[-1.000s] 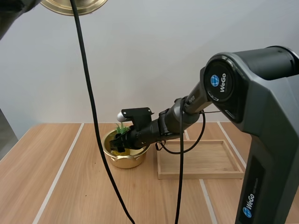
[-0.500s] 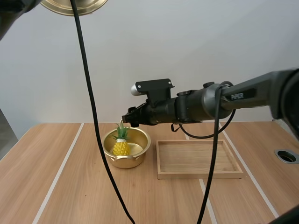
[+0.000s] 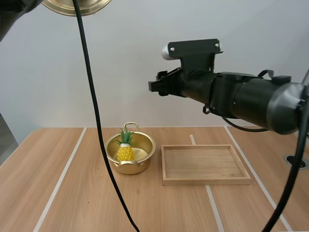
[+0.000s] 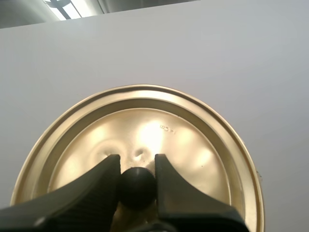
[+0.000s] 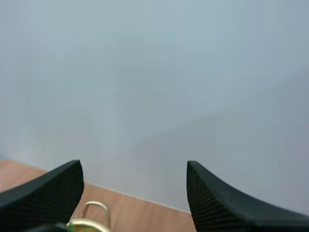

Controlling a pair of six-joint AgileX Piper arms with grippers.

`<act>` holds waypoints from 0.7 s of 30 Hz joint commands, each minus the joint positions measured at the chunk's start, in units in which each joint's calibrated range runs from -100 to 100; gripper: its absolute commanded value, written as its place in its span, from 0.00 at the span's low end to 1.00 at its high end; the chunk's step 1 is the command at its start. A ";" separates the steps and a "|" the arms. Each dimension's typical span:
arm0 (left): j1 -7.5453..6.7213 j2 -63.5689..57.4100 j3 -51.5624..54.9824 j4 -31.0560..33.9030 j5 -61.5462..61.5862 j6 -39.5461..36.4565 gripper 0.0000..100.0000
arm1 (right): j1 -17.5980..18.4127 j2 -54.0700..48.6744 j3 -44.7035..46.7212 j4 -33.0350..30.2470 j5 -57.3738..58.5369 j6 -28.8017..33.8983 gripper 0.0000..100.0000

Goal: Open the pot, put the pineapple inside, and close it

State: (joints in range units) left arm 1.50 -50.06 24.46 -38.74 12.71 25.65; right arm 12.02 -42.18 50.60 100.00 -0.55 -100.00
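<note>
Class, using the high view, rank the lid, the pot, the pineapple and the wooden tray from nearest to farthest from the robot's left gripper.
1. The lid: held in the left gripper's jaws, high at the left.
2. The pot and pineapple: on the table below, the pineapple inside the pot; too close to call.
3. The wooden tray: farthest, right of the pot.

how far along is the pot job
Done: the pot is open and the pineapple stands inside it. In hand: the left gripper holds the lid up high by its knob; the right gripper is open and empty, raised clear of the pot. Left: set the lid on the pot.
</note>
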 commanded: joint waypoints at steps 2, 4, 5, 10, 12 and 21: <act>-0.19 -0.44 -0.66 0.06 -0.83 -0.53 0.00 | -2.34 -5.30 0.43 0.00 -4.40 0.00 1.00; -0.19 -0.44 -0.66 0.06 -0.83 -0.53 0.00 | -2.74 -8.25 0.43 0.00 -4.40 0.00 1.00; -0.19 -0.44 -0.66 0.06 -0.83 -0.53 0.00 | -2.74 -9.48 0.43 0.00 -4.40 0.00 1.00; -0.19 -0.44 -0.66 0.06 -0.83 -0.53 0.00 | -2.93 -14.94 0.43 0.00 -9.17 0.00 0.72; -0.19 -0.44 -0.66 0.06 -0.83 -0.53 0.00 | -3.58 -16.19 0.43 0.00 -11.93 0.00 0.60; -0.19 -0.44 -0.66 0.06 -0.83 -0.53 0.00 | -8.99 -19.32 0.43 0.00 -26.85 0.00 0.00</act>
State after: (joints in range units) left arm 1.50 -50.06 24.46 -38.74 12.71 25.65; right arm 4.27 -60.65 50.60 100.00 -26.22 -100.00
